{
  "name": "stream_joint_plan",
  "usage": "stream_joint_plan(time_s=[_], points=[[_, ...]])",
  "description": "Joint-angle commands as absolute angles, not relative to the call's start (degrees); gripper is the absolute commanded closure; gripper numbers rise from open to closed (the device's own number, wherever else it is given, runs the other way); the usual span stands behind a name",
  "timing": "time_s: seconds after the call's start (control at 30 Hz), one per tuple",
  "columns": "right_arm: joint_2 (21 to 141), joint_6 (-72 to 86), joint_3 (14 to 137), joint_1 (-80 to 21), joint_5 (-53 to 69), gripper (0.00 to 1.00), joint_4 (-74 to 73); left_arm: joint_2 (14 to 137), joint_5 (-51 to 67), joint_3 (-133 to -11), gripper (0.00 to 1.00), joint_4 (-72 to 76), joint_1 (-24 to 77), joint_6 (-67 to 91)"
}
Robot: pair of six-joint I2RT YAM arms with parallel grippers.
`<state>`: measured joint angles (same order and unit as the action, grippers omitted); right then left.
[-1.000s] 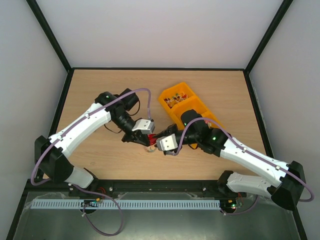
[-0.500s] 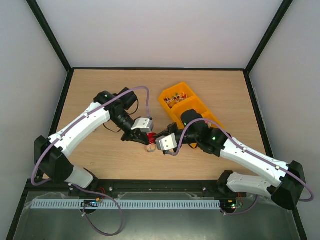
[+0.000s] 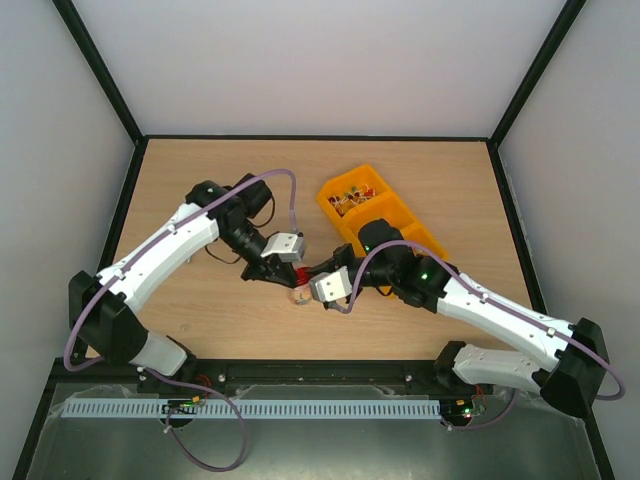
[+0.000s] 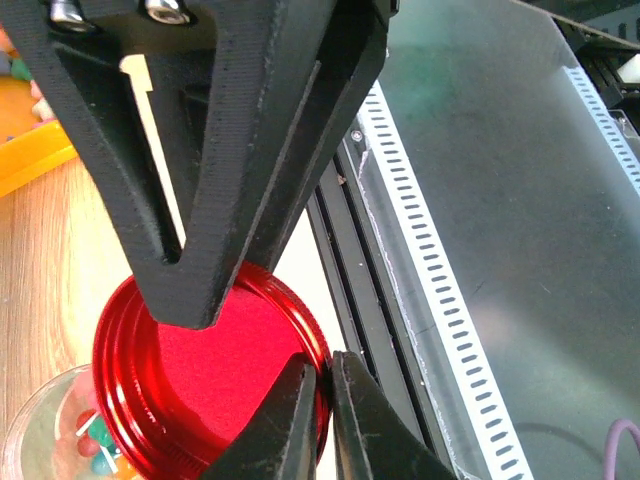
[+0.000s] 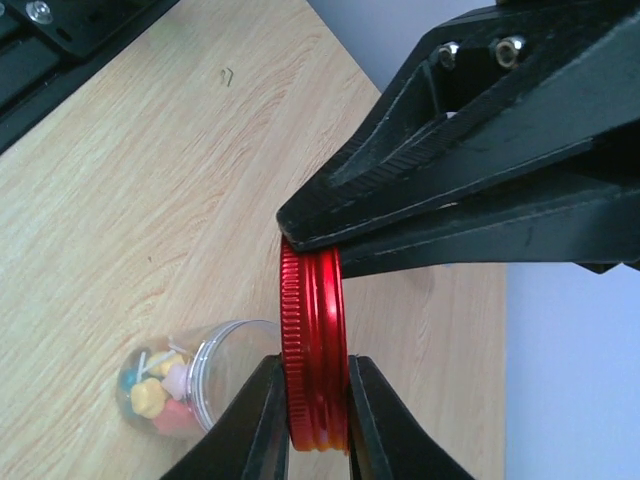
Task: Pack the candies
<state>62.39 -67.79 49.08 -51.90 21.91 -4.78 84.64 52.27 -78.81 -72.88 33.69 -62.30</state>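
At the left of the top view, the left gripper point(image 4: 185, 285) has edged slightly up and to the left over the last second. Its jaws are pressed fully together and appear to pinch the thin upper rim of the red ribbed screw lid point(image 5: 314, 330), which hangs on edge in the air at the middle of the frame. Just below the lid, the small clear plastic jar point(image 5: 200, 385) sits on the light wooden tabletop point(image 3: 440, 170). Its mouth is uncovered and a small heap of pastel candies point(image 5: 160, 395) lies inside, so at least part of the packing looks done. More of the jar shows from above now than a second ago, since the wrists have shifted off it. Right of centre is the real change: the right gripper point(image 5: 315, 378), whose jaws stood clearly wider a second ago, has narrowed them onto the lid. In its own wrist view the two fingers point(image 5: 262, 425) lie against the lid's opposite flat faces with no gap visible, so it seems to have just taken hold while the left one has not let go. Both pincers therefore share the lid, which reads as a hand-over. The likely sense is that the lid will pass to the right arm for capping the jar, once the left releases. Further right and higher in the frame, the orange plastic divided tray point(image 3: 392, 213) holds a remaining cluster of candies in its upper compartment, well apart from the jar.
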Motion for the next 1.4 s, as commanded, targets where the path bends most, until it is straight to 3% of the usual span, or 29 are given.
stream_joint_plan(time_s=[0.0,0.13,0.23,0.33,0.47,0.63,0.83,1.13,1.37], points=[[62.58,-67.35,49.42,-52.33,21.21,0.88,-4.07,85.26,54.4,-80.6,0.93,-74.33,32.8,-62.15],[62.66,-63.26,50.37,-52.38,21.3,0.91,-4.74,85.47,54.61,-82.15,0.78,-74.14,30.79,-61.66],[63.79,-54.98,52.16,-52.23,19.75,0.92,-5.82,84.37,56.95,-83.79,0.49,-70.46,24.9,-58.1],[65.13,-43.84,54.16,-51.68,19.49,0.94,-7.63,79.61,58.02,-81.21,0.3,-56.92,18.09,-46.25],[67.65,-27.81,57.76,-50.25,24.98,0.94,-10.41,69.2,51.07,-70.94,0.02,-32.75,13.53,-29.59],[72.05,-8.48,60.54,-44.3,36.33,0.94,-10.76,59.17,42.67,-60.2,0.01,-19.64,13.35,-24.73],[75.85,6.67,58.72,-37.98,50.05,0.93,-4.33,55.51,41.57,-54.5,0.0,-24.13,13.53,-32.26],[83.15,11.68,59.91,-37.05,59.92,0.9,-5.38,51.72,34.92,-45.88,0.0,-28.11,23.31,-41.67],[88.9,11.36,61.08,-36.29,63.28,0.95,-9.05,46.34,29.77,-38.48,0.05,-25.07,28.78,-42.18]])
